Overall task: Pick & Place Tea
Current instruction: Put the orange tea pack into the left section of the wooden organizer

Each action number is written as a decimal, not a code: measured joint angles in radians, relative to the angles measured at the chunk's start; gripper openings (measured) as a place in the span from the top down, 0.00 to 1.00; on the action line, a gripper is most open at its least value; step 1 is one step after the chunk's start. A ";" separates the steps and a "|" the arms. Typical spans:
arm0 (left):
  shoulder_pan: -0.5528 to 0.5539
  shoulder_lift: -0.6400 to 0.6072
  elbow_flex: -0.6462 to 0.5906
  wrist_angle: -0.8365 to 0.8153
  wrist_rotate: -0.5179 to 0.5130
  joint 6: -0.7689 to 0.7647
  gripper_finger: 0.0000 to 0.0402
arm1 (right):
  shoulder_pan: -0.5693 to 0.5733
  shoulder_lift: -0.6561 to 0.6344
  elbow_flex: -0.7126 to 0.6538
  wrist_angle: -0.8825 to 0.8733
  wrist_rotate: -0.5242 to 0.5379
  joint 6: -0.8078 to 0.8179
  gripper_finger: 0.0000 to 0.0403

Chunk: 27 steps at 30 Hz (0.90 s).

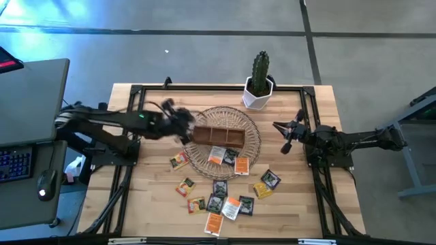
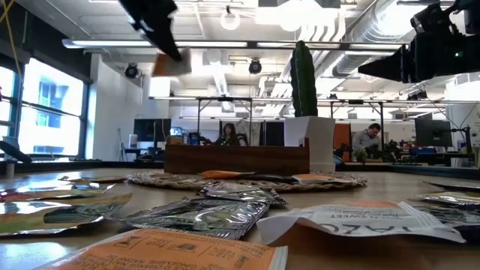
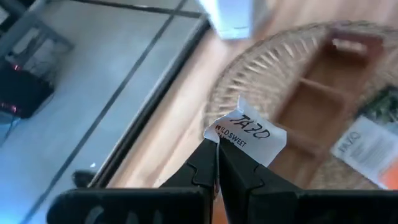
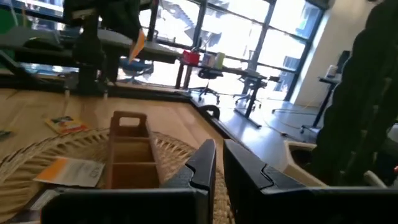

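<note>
My left gripper point(image 1: 182, 129) hangs above the left end of the brown wooden compartment box point(image 1: 218, 136), which sits on the round wicker basket point(image 1: 251, 129). It is shut on one white and orange tea packet point(image 3: 247, 134), which shows orange in the low view point(image 2: 168, 64). Several more tea packets point(image 1: 225, 199) lie flat on the table toward its near edge. Three packets point(image 1: 225, 156) lie on the basket's near part. My right gripper point(image 1: 286, 134) waits shut above the table, right of the basket, holding nothing. My left gripper pinches the tea packet by one edge point(image 3: 219, 138) between its two fingertips. Most of the packet, with its printed face point(image 3: 252, 134), sticks out beyond them. The packet is lifted clear, well above the box and basket, and hangs below the fingers point(image 2: 154, 22) in the low view.
A potted cactus in a white pot point(image 1: 259, 85) stands at the table's far edge behind the basket. Black frame rails point(image 1: 122, 177) run along the table's left and right sides. A desk with a keyboard and mouse point(image 1: 27, 163) stands left of the table.
</note>
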 joint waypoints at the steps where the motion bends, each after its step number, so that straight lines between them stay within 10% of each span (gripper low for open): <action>1: 0.014 -0.031 -0.001 -0.001 -0.002 -0.009 0.98 | 0.000 0.000 0.000 0.007 0.003 -0.006 0.93; 8: 0.119 -0.260 -0.261 0.189 0.044 -0.013 0.98 | 0.000 0.001 0.000 0.072 -0.016 -0.019 0.93; 13: 0.187 -0.324 -0.529 0.666 0.180 -0.011 0.98 | 0.000 0.001 0.000 0.148 -0.066 -0.073 0.93; 18: 0.224 -0.247 -0.699 1.101 0.303 -0.035 0.98 | 0.000 0.010 0.000 0.203 -0.042 -0.074 0.93; 27: 0.221 0.054 -0.731 1.411 0.365 -0.184 0.98 | 0.000 0.028 0.000 0.220 -0.038 -0.097 0.93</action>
